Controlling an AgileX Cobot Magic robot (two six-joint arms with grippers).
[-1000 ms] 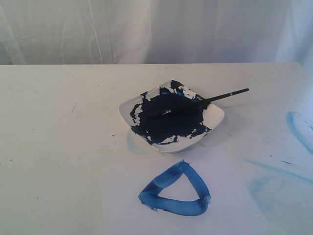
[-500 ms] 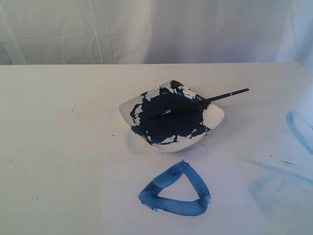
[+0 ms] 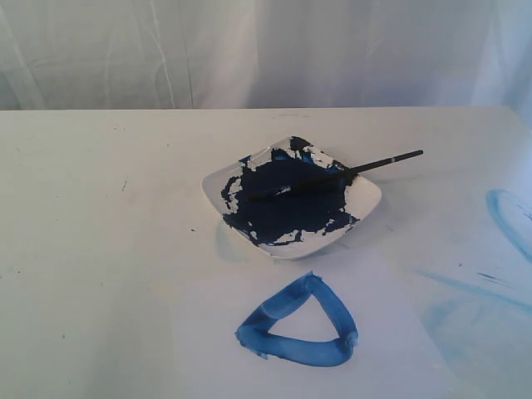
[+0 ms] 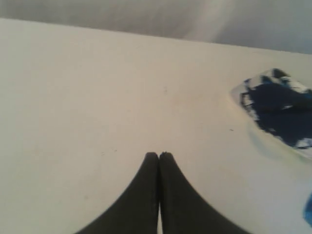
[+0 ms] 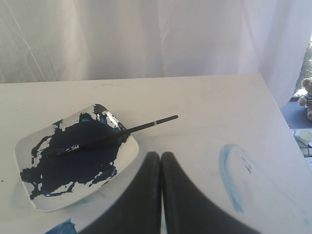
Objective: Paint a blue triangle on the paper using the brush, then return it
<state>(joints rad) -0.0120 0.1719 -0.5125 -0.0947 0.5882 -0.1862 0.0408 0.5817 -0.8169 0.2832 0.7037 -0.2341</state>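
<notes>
The blue triangle (image 3: 299,326) sits on the paper (image 3: 391,349), the brush (image 3: 336,174) lies across the paint dish (image 3: 212,187) ahead of the right jaws, both pairs pinched together, empty, so the job looks done and only parking remains.

Backdrop: you have a white curtain (image 3: 249,50) hanging in soft vertical folds along the whole far edge of the table (image 3: 91,266). The table top is white and matte, with a few small dark specks on the left half and pale blue smears (image 3: 507,216) on the right side.

Light: soft and even, so you get only faint shadows. The curtain glows brighter toward the right.

Right wrist view, past the table's right corner: you can make out a dark floor (image 5: 292,113), a small plush bear (image 5: 307,97) on it, and a pale round cup (image 5: 305,136) nearby. A strip of green (image 5: 308,61) shows beyond the curtain's edge.
</notes>
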